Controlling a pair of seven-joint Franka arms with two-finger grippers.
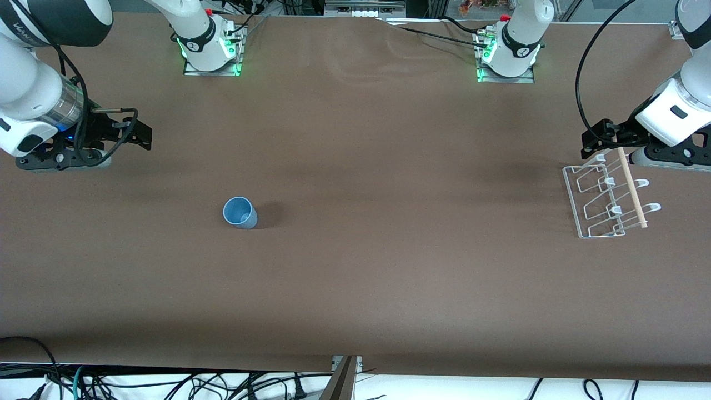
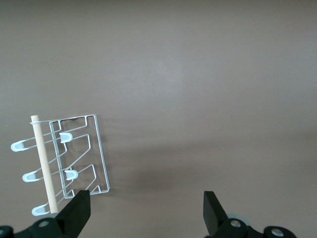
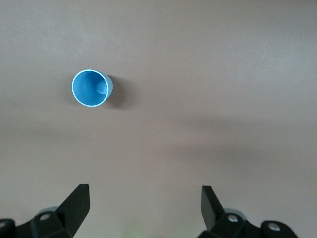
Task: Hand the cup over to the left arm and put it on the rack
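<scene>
My right end effector (image 1: 141, 133), released, hangs over the surface's upper left; the light-blue tumbler (image 1: 240, 213) stands upright lower-centre-left. I should descend square, straddling its rim. Left end effector (image 1: 594, 141) waits released by the wire rack (image 1: 608, 203).

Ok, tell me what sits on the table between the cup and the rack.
Nothing: in the front view only bare brown table runs from the upright cup to the rack. Both claws hang open near their own ends, the left claw over the rack's edge.
</scene>
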